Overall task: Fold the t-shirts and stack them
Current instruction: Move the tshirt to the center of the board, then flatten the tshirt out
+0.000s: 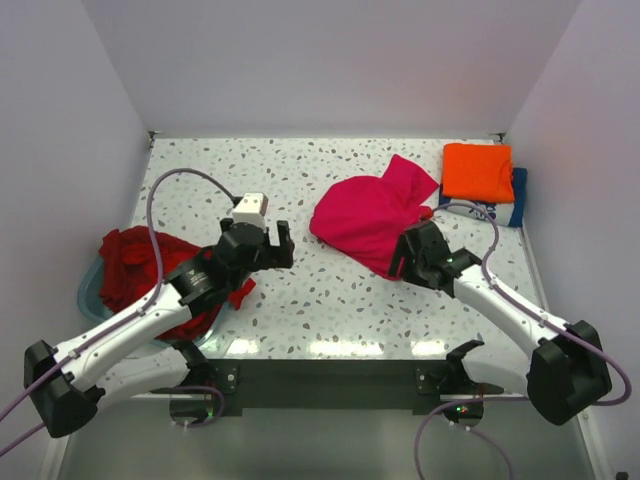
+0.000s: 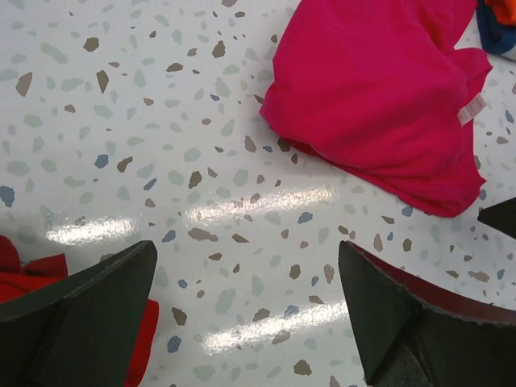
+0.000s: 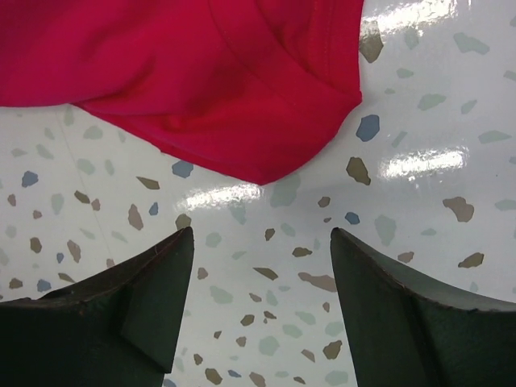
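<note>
The pink t-shirt (image 1: pixel 372 218) lies crumpled and unfolded on the table (image 1: pixel 300 300), right of the middle, with one part reaching toward the far right corner. In the left wrist view a small white label (image 2: pixel 470 109) shows near its right edge. In the far right corner an orange t-shirt (image 1: pixel 478 170) lies folded flat on top of a navy blue t-shirt (image 1: pixel 516 196), whose white print peeks out at the near edge. The pink shirt reaches close to this pile; whether the two touch cannot be told. At the left edge of the table a heap of dark red t-shirts (image 1: pixel 135 262) spills out of a pale blue tub (image 1: pixel 86 296).

The right claw (image 1: pixel 410 255) is at the near right edge of the pink shirt. Its fingers (image 3: pixel 137 306) stand apart with only the speckled table between them, and the hem of the shirt lies just beyond the fingertips, not gripped.

The left claw (image 1: pixel 268 240) is over the middle of the table, between the red heap and the pink shirt, pointing toward the pink one but well apart from it. Its fingers (image 2: pixel 89 314) are spread wide with nothing between them. A fold of red cloth shows beside and under its left finger in the wrist view.
</note>
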Action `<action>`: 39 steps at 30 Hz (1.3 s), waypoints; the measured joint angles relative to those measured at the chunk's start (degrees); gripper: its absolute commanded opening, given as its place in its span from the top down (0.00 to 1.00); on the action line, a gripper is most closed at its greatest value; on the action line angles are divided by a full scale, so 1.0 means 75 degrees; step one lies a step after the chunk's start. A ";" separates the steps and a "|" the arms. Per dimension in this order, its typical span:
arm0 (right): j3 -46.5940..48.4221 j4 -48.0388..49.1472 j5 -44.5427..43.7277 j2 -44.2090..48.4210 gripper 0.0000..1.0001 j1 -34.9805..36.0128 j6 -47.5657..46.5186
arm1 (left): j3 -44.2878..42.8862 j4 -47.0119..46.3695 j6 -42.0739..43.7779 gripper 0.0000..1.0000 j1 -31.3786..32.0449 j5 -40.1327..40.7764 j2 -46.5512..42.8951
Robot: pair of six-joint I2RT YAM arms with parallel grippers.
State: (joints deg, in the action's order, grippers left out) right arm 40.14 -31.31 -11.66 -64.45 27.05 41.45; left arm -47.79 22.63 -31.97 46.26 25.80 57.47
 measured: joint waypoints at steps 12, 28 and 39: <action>0.0154 0.0612 -0.0597 -0.1431 0.46 0.0108 0.0020 | 0.0038 0.1475 -0.0539 0.00 0.0000 0.0076 -0.1099; 0.0440 0.1131 -0.0443 -0.2375 0.94 0.0210 0.0015 | -0.0050 0.2891 -0.0860 0.00 0.0000 0.0565 -0.2235; 0.0615 0.0653 -0.0239 -0.1612 1.00 0.0411 -0.0213 | -0.0175 0.3276 -0.0868 0.00 0.0000 0.0836 -0.2704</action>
State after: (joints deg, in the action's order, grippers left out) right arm 44.75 -26.41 -13.45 -76.53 30.13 39.86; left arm -49.10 47.20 -38.48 46.26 32.08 37.19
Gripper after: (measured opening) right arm 0.008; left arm 0.997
